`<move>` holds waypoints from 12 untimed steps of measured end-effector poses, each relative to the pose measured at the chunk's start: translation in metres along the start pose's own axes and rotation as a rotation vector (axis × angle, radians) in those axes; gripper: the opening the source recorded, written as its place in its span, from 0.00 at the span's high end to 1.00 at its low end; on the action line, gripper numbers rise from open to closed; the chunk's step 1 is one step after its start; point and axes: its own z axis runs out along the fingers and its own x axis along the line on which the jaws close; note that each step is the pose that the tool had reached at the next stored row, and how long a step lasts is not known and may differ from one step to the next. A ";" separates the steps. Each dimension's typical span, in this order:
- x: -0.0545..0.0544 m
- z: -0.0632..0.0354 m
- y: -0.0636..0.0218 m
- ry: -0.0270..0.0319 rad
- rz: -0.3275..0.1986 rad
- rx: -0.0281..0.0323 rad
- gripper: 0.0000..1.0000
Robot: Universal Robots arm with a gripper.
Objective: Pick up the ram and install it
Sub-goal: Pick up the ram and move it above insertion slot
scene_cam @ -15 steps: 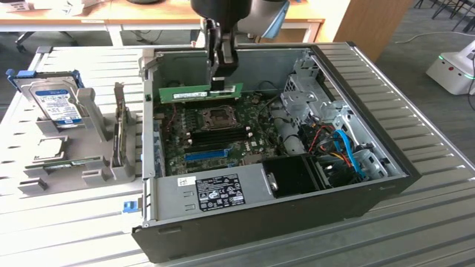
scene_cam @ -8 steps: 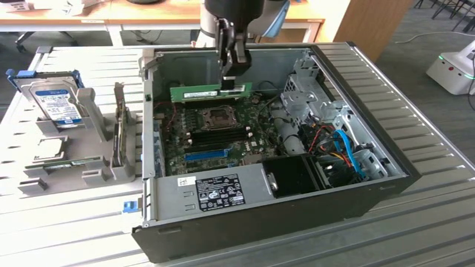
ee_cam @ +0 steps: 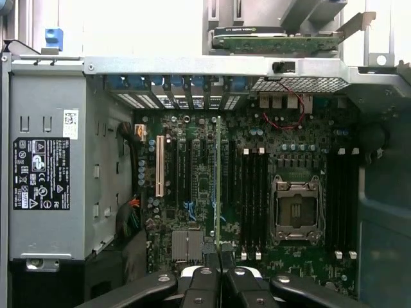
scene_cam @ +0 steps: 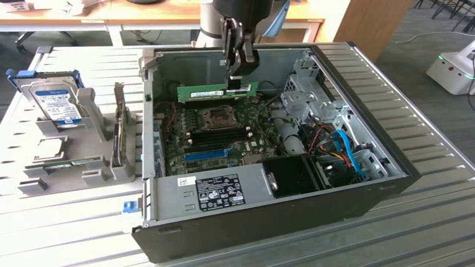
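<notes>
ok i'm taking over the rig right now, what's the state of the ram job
Gripper: fingers shut on the ram.
Ram: held on edge inside the open computer case, over the motherboard.
Done: the ram is picked up and brought into the case.
Left: it is not seated yet; the memory slots look empty.
Outside the case, on the grey rack at the exterior view's left: a second green stick and the hard drive.
</notes>
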 end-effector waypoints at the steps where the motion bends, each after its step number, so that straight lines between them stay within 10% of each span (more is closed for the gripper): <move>1: 0.000 0.0000 0.0000 0.0000 0.000 0.0000 0.88; 12: -0.011 0.0005 0.0000 -0.0001 0.000 0.0000 0.88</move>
